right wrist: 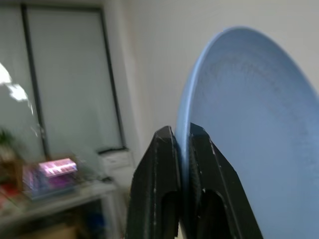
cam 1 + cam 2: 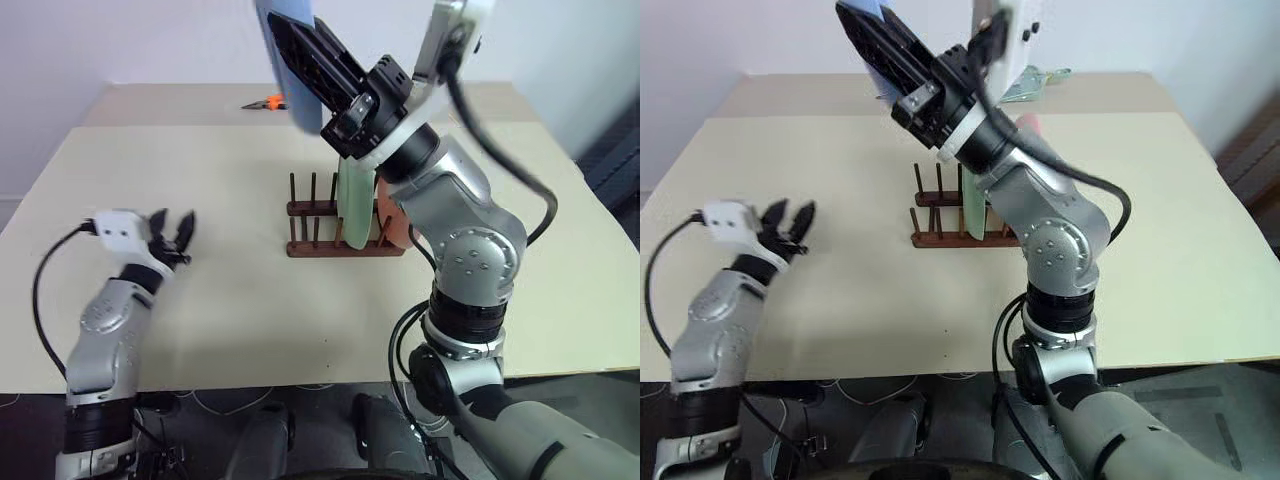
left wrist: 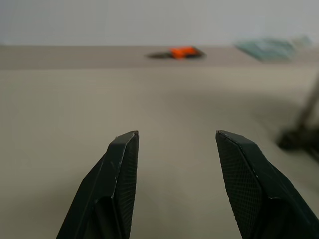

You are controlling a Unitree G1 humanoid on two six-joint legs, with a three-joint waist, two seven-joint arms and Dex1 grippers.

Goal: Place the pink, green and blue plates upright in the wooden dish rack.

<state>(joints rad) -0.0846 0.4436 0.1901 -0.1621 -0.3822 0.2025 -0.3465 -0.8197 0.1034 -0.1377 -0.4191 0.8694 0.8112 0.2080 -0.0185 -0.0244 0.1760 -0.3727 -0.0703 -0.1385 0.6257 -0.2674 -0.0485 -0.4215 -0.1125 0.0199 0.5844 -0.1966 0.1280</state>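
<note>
My right gripper (image 1: 182, 130) is raised high over the table, shut on the rim of the light blue plate (image 1: 249, 124), which hangs edge-on above and behind the rack (image 2: 275, 70). The dark wooden dish rack (image 2: 310, 215) stands mid-table. In its right half the pale green plate (image 2: 352, 205) stands upright, and the pink plate (image 2: 397, 228) stands just right of it, partly hidden by my right arm. The rack's left pegs are bare. At the left, low over the table, my left gripper (image 2: 175, 220) is open and holds nothing (image 3: 177, 139).
An orange-handled tool (image 2: 268, 102) lies at the back of the beige table (image 2: 200, 300). A greenish flat item (image 3: 269, 47) lies at the back, further right. The table's front edge runs close to my arms.
</note>
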